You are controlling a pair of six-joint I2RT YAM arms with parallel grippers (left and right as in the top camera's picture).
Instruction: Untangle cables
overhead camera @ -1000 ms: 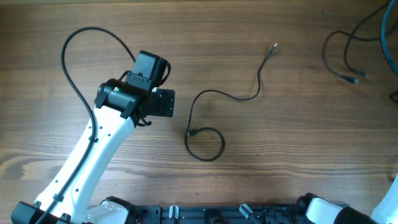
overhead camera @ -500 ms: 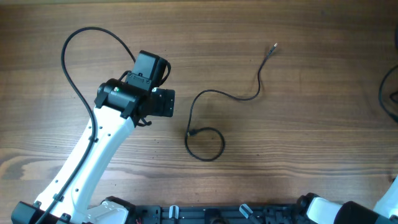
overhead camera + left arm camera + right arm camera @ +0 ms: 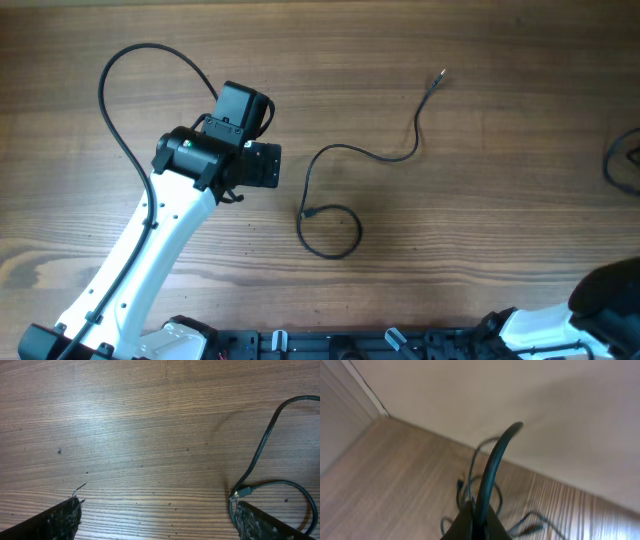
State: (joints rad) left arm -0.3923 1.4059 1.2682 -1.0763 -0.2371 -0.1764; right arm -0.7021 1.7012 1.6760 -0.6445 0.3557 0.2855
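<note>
One thin black cable (image 3: 345,150) lies loose on the wood, from a metal-tipped plug (image 3: 441,73) at the upper right to a small loop (image 3: 330,235) in the middle. My left gripper (image 3: 156,506) is open and empty just left of that loop. In the left wrist view the cable (image 3: 260,455) and its plug end (image 3: 242,492) lie by the right finger. My right gripper (image 3: 477,517) is shut on a bunch of cables (image 3: 495,460), and thin strands hang from it, blurred. A strand of that bunch (image 3: 612,160) shows at the overhead view's right edge.
The left arm's own thick black cable (image 3: 120,90) arcs over the table at the upper left. Part of the right arm (image 3: 600,295) fills the bottom right corner. The right wrist view shows a pale wall (image 3: 520,400) above the wooden surface.
The cable bunch at the top right has been pulled rightwards almost out of the overhead view. The right arm has shifted in the bottom right corner. The left arm and middle cable have not moved.
</note>
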